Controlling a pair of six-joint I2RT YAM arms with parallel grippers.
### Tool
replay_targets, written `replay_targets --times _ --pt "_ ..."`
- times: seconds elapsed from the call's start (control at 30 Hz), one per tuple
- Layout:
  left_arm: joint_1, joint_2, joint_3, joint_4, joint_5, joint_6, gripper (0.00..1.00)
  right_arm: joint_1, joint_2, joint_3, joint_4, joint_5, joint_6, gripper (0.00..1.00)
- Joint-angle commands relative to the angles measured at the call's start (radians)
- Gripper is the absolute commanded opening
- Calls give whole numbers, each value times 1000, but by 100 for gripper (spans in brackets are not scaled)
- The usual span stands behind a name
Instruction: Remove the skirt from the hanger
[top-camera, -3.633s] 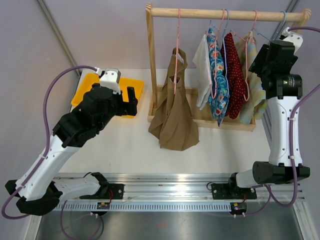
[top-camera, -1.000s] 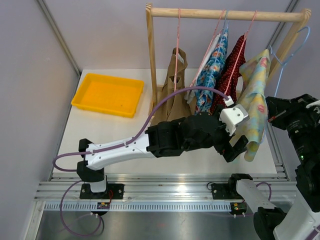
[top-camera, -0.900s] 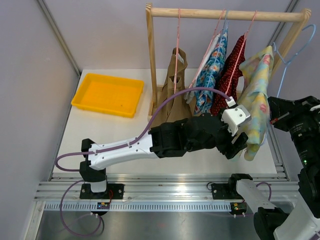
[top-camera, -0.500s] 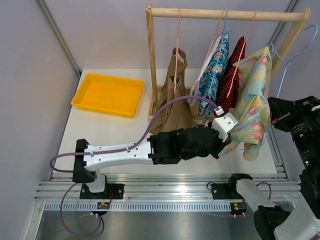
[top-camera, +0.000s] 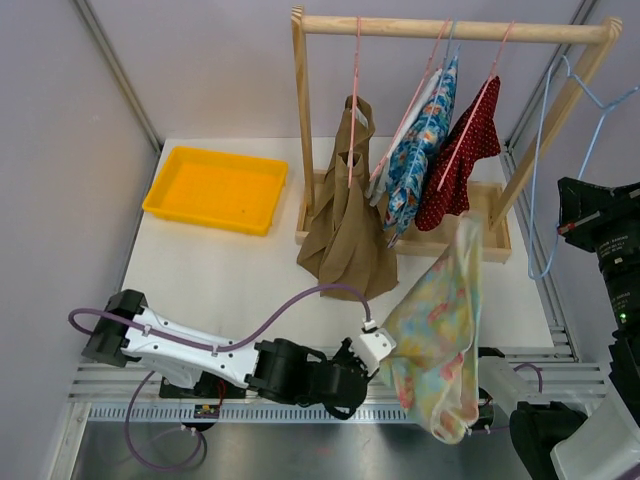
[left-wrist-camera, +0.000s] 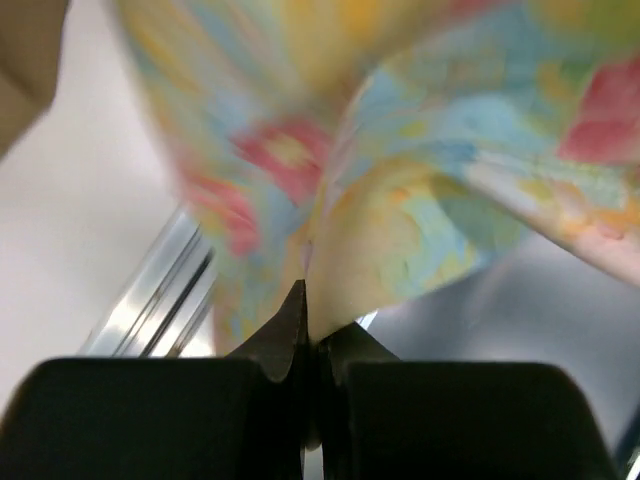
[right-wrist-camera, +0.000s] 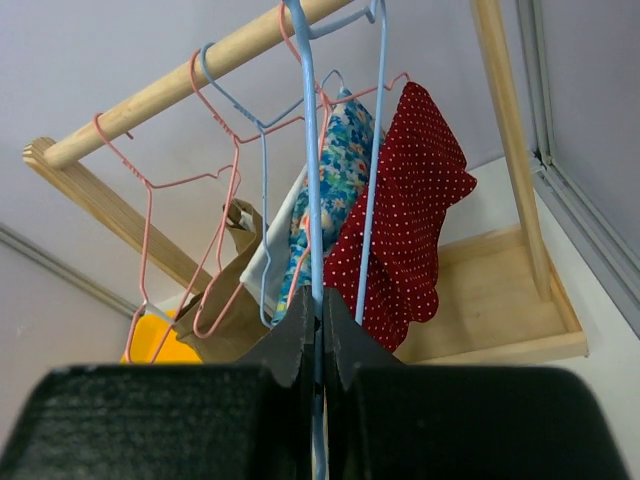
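Yellow tray lies at the far left of the table, its floor fully visible. At the near edge the left gripper is clenched on a fold of the floral skirt, which is off the hanger and droops over the front rail. Behind it, the wooden rack carries brown, blue-flowered and red dotted garments. To the right, the right gripper is clamped on the wire of the bare blue hanger.
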Motion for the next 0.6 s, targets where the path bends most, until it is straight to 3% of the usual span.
replay_targets --times 0.0,0.1,0.27,0.43,0.57 --pt "-34 -58 -19 -238 -128 -221 0 3 18 -41 84 51 -22 0" --pt "-63 -107 -27 -384 -203 -328 0 1 17 -112 110 66 -29 0" --pt "-63 -210 25 -554 -303 -376 0 1 11 -271 205 63 -27 0" --pt "-14 -215 125 -884 -433 -461 0 3 55 -327 305 68 -32 0" --pt "113 -285 204 -905 -492 -316 0 3 92 -336 361 52 -21 0"
